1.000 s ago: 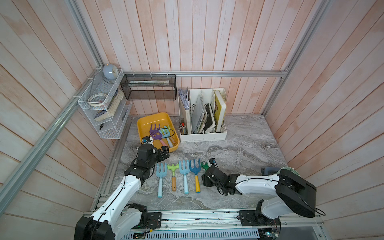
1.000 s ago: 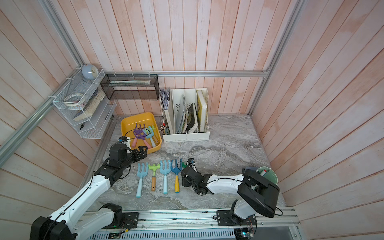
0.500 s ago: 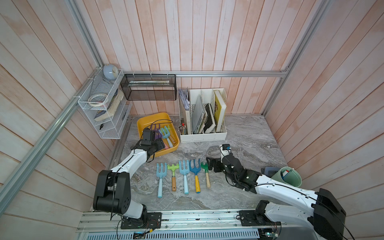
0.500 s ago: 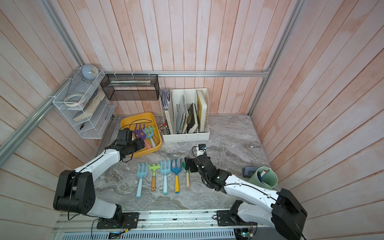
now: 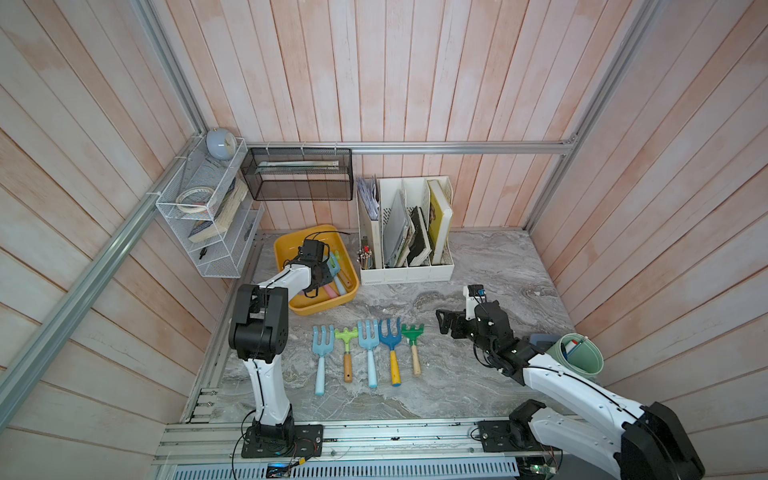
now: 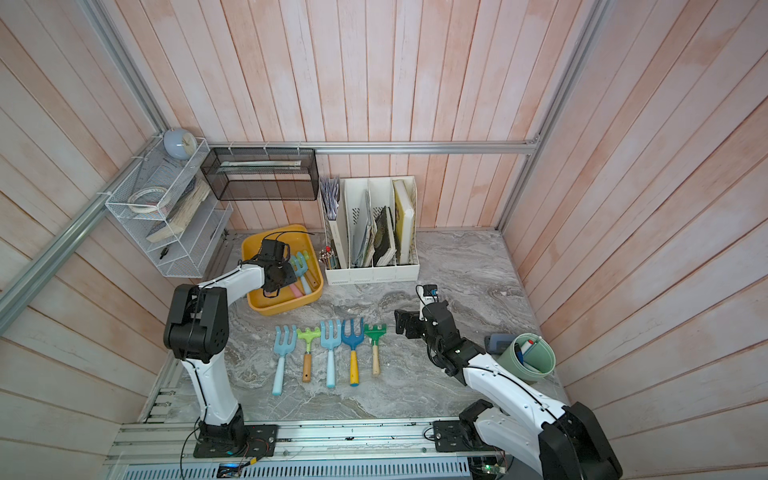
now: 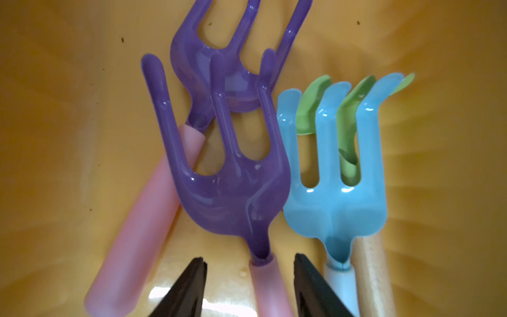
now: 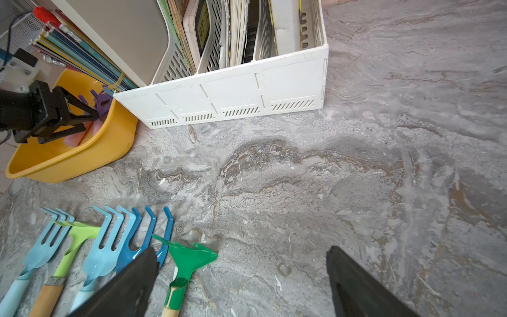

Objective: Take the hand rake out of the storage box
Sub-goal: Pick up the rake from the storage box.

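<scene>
Left fingers [image 7: 189,285] apart, straddling the pink handle of the purple plastic three-tined hand rake [image 7: 233,197], gaps both sides. Tines point straight away from the fingers, long axis in line with them. Light-blue plastic rake [image 7: 334,192] just beside. Rake lies in the shallow yellow plastic storage box [image 5: 289,245], left of centre in a top view. Right fingers [image 8: 354,288] wide apart, empty, over open grey surface [image 8: 301,178].

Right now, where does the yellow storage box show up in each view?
Both top views: storage box in the far left corner of the tabletop.
Left wrist: its yellow floor fills the picture, under the hand rakes.
Right wrist: its outer wall shows beside the white file organizer.
Shared landmark: that organizer, beside it in both top views too; absent from the left wrist view.
</scene>
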You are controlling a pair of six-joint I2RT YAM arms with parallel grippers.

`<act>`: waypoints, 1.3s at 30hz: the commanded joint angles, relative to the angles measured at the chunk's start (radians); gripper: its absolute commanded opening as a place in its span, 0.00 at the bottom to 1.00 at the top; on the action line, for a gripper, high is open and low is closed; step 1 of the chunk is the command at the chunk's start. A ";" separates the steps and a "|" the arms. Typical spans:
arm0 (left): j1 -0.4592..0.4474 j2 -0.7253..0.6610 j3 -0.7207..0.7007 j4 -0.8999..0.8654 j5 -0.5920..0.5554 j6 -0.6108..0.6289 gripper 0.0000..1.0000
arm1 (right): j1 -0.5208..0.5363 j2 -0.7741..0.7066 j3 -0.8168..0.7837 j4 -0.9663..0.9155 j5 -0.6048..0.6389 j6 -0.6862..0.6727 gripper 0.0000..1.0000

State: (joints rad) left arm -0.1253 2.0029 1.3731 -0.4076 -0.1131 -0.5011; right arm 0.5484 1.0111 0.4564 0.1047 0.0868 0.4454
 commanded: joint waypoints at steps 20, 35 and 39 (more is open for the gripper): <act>0.072 0.104 0.134 -0.079 0.027 0.054 0.18 | -0.077 0.001 -0.051 0.082 -0.088 -0.005 0.98; 0.069 0.061 0.091 -0.064 0.036 0.069 0.49 | -0.087 0.066 -0.044 0.113 -0.117 -0.001 0.98; 0.067 0.078 0.063 -0.042 0.062 0.061 0.44 | -0.088 0.057 -0.051 0.116 -0.116 0.001 0.98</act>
State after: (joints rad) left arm -0.0536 2.0708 1.4616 -0.4698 -0.0811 -0.4393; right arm 0.4667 1.0752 0.4171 0.1967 -0.0208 0.4408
